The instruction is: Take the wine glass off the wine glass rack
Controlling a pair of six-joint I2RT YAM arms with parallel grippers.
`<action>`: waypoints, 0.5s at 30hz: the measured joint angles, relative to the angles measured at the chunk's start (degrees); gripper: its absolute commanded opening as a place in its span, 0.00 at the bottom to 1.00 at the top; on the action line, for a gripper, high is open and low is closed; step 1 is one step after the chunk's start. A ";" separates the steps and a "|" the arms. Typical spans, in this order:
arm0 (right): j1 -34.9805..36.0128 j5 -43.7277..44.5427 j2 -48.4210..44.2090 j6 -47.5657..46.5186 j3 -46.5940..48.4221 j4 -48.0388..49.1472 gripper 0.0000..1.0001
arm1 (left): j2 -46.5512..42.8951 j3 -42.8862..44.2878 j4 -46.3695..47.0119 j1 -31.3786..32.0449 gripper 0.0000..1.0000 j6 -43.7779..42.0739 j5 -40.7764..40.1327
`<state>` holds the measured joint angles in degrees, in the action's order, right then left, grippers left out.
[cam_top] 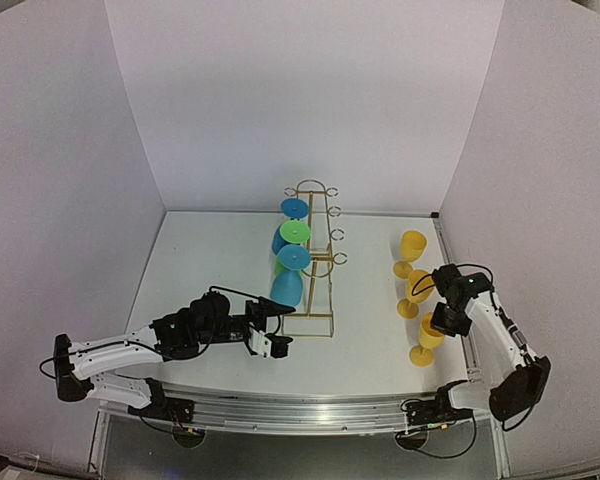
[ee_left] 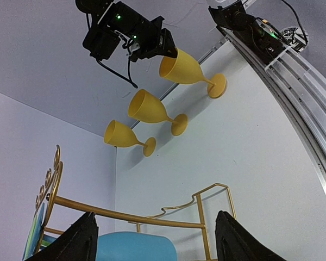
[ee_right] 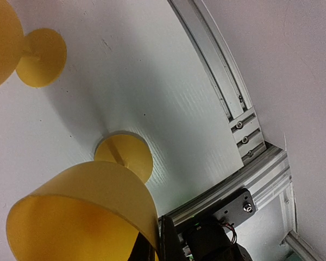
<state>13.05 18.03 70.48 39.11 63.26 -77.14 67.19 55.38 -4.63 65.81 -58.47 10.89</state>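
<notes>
The left gripper [cam_top: 273, 335] sits low at about 8 o'clock from the wine glass rack [cam_top: 311, 322], pointing at its near end. In the left wrist view its fingers [ee_left: 70, 244] are spread wide, with the bowl of the blue wine glass [ee_left: 133, 247] between them and not yet touched. That glass [cam_top: 287, 288] hangs on the rack's left side, nearest the arms. I judge the step to be the approach for the grasp. The next move calls for easing forward, closing on the bowl, then sliding the stem clear of its loop.

The gold wire of the rack [ee_left: 125, 216] crosses just behind the bowl, so a finger could snag it. Farther along, at 12 o'clock from the blue wine glass, hang a second blue glass [cam_top: 294, 258] and a green glass [cam_top: 295, 232], which may get knocked.

At 3 o'clock from the rack stand three yellow glasses [cam_top: 412, 248], well apart from it. The right gripper [cam_top: 448, 318] straddles the rim of the nearest yellow glass [ee_right: 81, 212]. I cannot tell whether it pinches that rim or sits slack.
</notes>
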 measured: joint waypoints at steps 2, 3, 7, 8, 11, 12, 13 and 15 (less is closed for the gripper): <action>-0.01 -0.03 -0.27 0.07 -0.89 0.03 0.00 | -0.02 -0.07 0.24 -0.28 0.73 -0.03 0.03; -0.01 -0.03 -0.49 0.16 -1.24 0.02 0.00 | -0.05 -0.07 0.26 -0.40 0.73 -0.05 0.05; -0.01 -0.33 -2.06 0.20 -2.13 0.11 0.00 | -0.06 -0.17 0.71 -0.85 0.73 -0.05 0.12; -0.01 -0.58 -2.45 0.19 -2.46 0.09 0.00 | -0.06 -0.24 0.83 -0.91 0.73 -0.05 0.18; -0.01 -1.65 -3.45 0.23 -3.62 0.20 0.00 | -0.06 -0.48 1.21 -1.07 0.74 -0.06 0.59; -0.01 -1.99 -3.95 0.30 -4.02 0.24 0.00 | -0.06 -0.51 1.34 -1.13 0.73 -0.08 0.77; -0.02 -2.37 -4.48 0.41 -4.39 0.28 0.00 | -0.06 -0.51 1.49 -1.15 0.74 -0.09 0.95; -0.04 -3.30 -5.17 0.55 -4.89 0.36 0.00 | -0.06 -0.55 1.71 -1.19 0.74 -0.12 0.98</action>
<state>13.02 14.73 65.31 39.65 58.37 -76.78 67.13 54.83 -2.92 64.63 -58.59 11.87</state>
